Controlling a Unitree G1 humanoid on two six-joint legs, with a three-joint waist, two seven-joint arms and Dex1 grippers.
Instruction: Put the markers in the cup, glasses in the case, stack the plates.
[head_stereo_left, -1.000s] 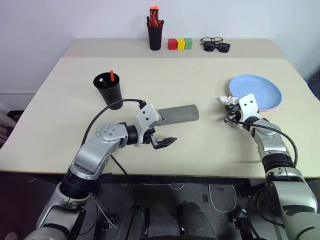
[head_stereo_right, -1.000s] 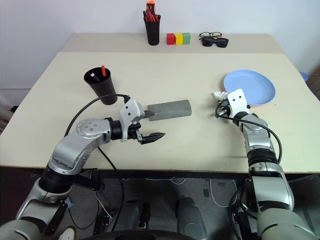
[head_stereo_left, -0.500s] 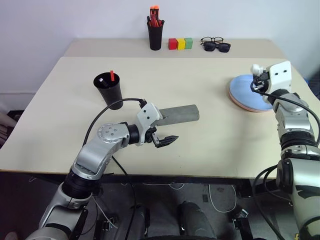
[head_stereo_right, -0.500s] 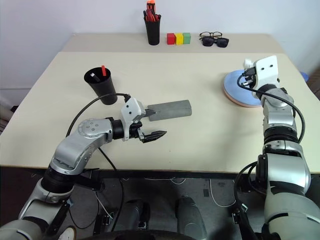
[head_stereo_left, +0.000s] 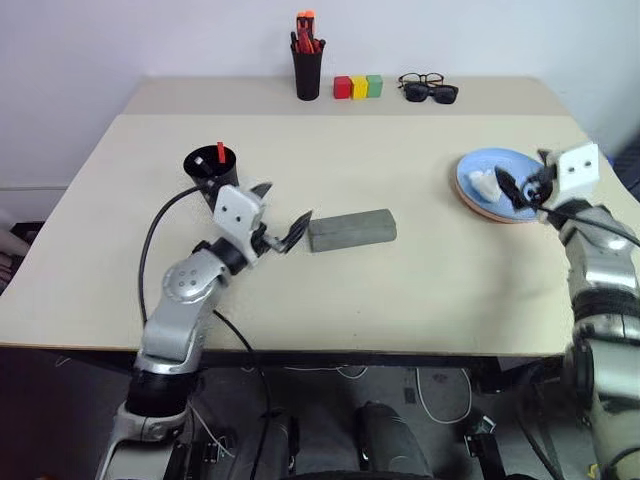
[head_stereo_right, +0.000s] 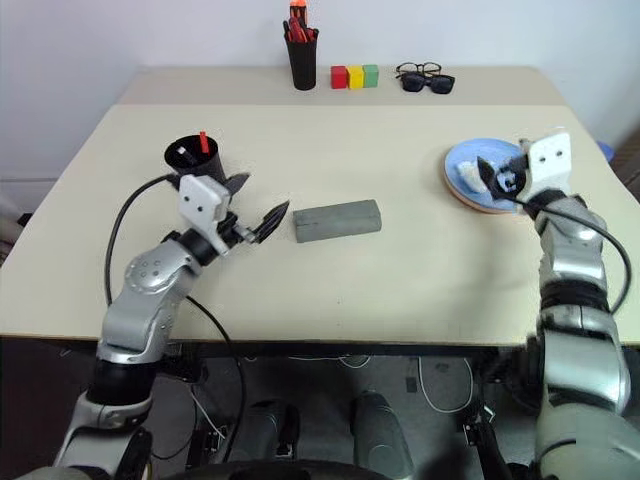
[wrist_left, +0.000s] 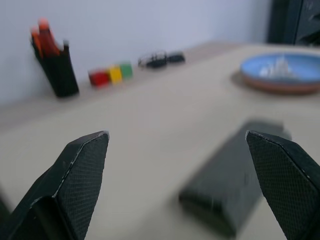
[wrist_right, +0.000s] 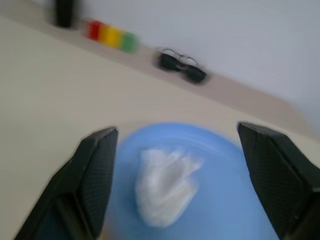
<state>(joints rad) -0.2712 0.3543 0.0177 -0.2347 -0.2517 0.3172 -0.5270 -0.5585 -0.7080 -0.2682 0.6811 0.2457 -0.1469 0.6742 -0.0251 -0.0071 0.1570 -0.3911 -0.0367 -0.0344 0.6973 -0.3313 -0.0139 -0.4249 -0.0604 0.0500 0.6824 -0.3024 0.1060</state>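
Right gripper (head_stereo_right: 497, 174) hung over the near edge of the light blue plate (head_stereo_right: 470, 158), its black fingers (wrist_right: 97, 172) spread wide and holding nothing. Directly ahead of them a crumpled white wad (wrist_right: 165, 185) lay on the plate, apart from both fingers. The blue plate sat stacked on the pink plate (head_stereo_right: 478, 205), whose rim showed beneath it. Farther beyond, at the table's back edge, lay the glasses (head_stereo_right: 415, 69) with the black sunglasses (head_stereo_right: 430, 84) touching them.

Left gripper (head_stereo_left: 277, 217) was also wide open and empty, pointing toward the grey case (head_stereo_left: 351, 229), which lay closed on the table (head_stereo_left: 420, 290) just past its fingertips without touching them. The black cup (head_stereo_left: 212, 172) stood close behind that gripper, a red-capped marker (head_stereo_left: 221, 152) standing in it. Well beyond were three coloured blocks (head_stereo_left: 358, 87) and a pen holder (head_stereo_left: 307, 70).
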